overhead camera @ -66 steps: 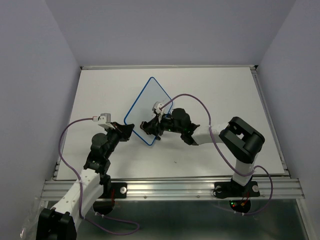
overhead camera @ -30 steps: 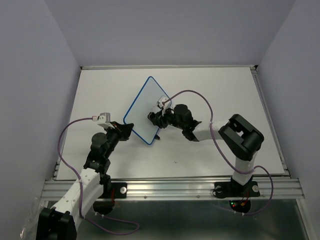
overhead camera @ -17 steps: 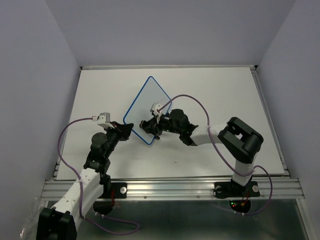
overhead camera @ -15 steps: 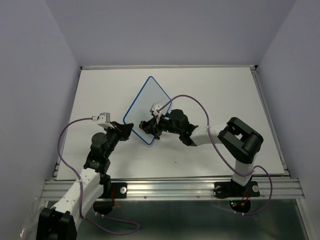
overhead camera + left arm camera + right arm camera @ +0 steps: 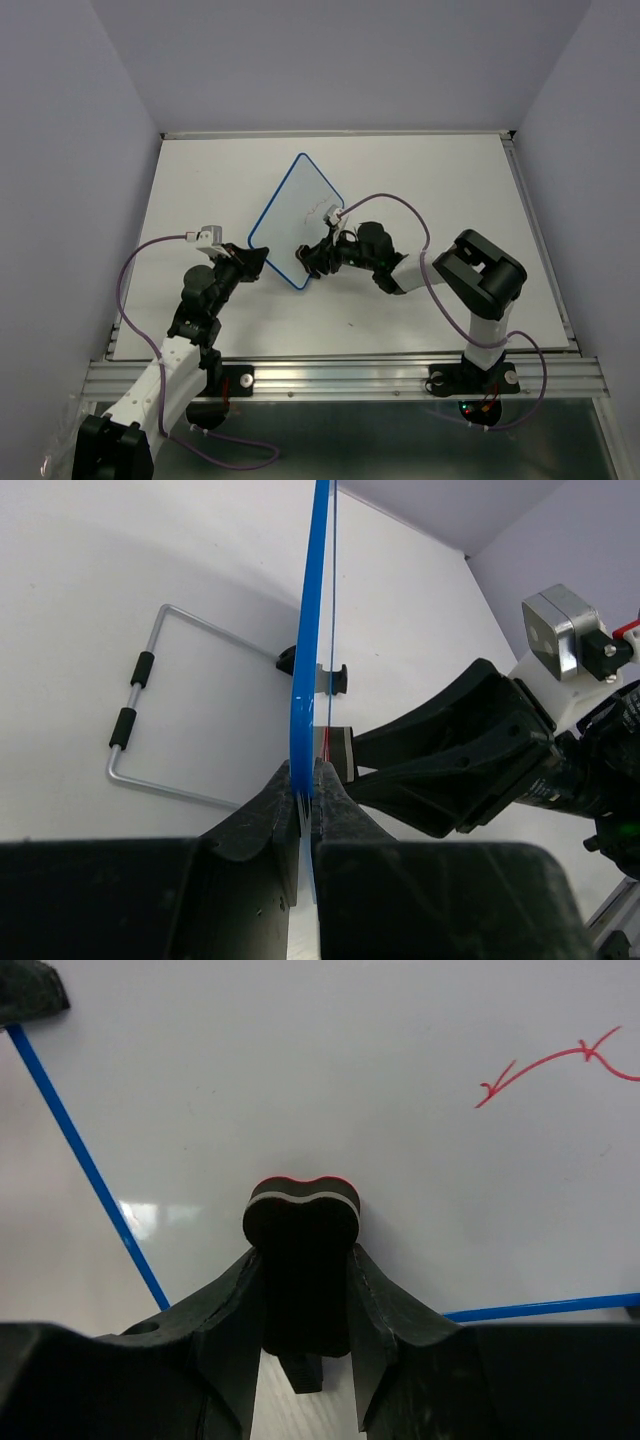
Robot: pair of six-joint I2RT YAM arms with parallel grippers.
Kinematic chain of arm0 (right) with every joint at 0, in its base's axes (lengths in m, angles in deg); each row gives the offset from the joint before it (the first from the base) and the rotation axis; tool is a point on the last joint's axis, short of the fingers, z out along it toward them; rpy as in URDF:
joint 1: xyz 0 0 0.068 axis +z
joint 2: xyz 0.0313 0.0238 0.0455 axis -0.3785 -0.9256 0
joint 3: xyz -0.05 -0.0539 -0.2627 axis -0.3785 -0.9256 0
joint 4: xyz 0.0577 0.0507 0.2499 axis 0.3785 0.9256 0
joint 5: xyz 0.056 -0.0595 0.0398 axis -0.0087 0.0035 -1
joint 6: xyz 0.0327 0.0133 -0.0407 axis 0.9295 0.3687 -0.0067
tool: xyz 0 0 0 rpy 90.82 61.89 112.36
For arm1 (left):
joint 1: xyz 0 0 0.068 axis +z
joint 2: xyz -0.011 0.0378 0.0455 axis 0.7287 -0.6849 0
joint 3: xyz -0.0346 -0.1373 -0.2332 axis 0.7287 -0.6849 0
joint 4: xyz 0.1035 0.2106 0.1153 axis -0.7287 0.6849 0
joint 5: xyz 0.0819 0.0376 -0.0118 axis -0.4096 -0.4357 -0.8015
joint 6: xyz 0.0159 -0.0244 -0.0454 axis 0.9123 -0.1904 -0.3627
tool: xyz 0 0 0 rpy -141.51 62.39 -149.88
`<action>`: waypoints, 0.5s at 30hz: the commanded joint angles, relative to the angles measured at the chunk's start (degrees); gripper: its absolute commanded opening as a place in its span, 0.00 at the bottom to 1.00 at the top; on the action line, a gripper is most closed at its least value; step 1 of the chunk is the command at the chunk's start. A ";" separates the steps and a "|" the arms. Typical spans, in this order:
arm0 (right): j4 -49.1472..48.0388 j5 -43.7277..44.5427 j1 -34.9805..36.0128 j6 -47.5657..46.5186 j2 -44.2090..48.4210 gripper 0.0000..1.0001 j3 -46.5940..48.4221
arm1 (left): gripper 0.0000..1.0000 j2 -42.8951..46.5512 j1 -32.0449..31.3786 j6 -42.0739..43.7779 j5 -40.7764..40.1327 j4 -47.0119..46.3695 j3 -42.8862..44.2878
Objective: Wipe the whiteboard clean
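Note:
The whiteboard [image 5: 295,212], white with a thin blue frame, stands tilted on its edge on the table. My left gripper [image 5: 256,259] is shut on its blue frame [image 5: 308,680] at the near left corner. My right gripper [image 5: 309,258] is shut on a black eraser [image 5: 302,1215] with a white and red layer. The eraser is pressed flat against the board face [image 5: 300,1070] near its lower edge. A red scribble [image 5: 545,1068] shows on the board to the upper right of the eraser. In the left wrist view the right gripper's fingers [image 5: 450,750] reach the board from the right.
A bent metal wire stand [image 5: 150,725] with black grips lies on the white tabletop [image 5: 430,190] behind the board. A raised rail [image 5: 340,133] runs along the table's far edge, and purple walls close in both sides.
The right gripper has slid the eraser across the board face, first down and left, then right towards the lower corner. The left gripper and the board have stayed still.

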 commanded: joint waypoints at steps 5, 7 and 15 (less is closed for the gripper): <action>1.21 2.16 -2.57 2.09 -0.73 0.01 0.72 | 0.00 -1.08 -1.09 1.14 2.69 3.83 0.97; 1.83 0.84 -2.57 1.92 -0.64 0.01 2.56 | 0.00 -1.35 -1.09 1.14 2.69 3.91 1.06; 5.87 6.11 -2.57 1.30 -0.99 0.01 10.03 | 0.00 -1.61 -1.09 1.31 2.86 3.74 1.15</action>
